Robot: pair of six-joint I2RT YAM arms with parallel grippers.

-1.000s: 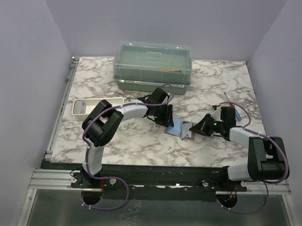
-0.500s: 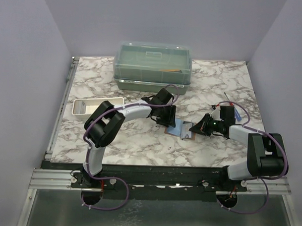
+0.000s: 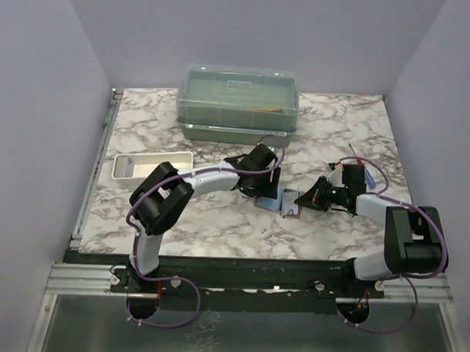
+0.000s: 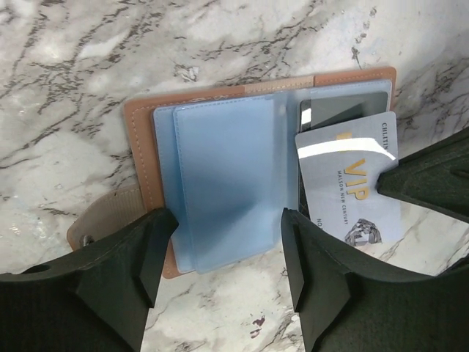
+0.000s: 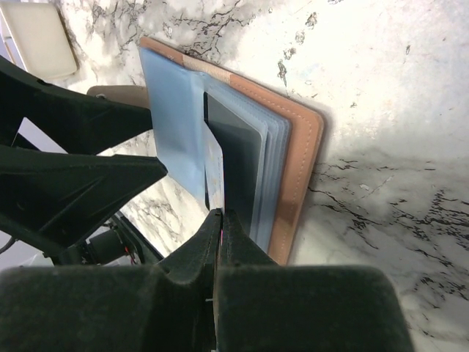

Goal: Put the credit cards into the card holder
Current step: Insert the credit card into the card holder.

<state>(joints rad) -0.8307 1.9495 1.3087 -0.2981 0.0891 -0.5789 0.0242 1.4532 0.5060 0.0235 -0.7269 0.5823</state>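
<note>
Right claw (image 5: pixel 220 216) pinches VIP card (image 4: pixel 352 183), partly inside open card holder (image 4: pixel 139 154).

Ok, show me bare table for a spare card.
Free: table between the card holder and the near edge; the back right corner beside the green box. Crowded: centre, where the left gripper and the right gripper, pinching a credit card, meet over it.

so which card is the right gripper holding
The pale grey plastic card with gold VIP lettering; the dark glossy card sits tucked in a pocket of the brown leather wallet.
</note>
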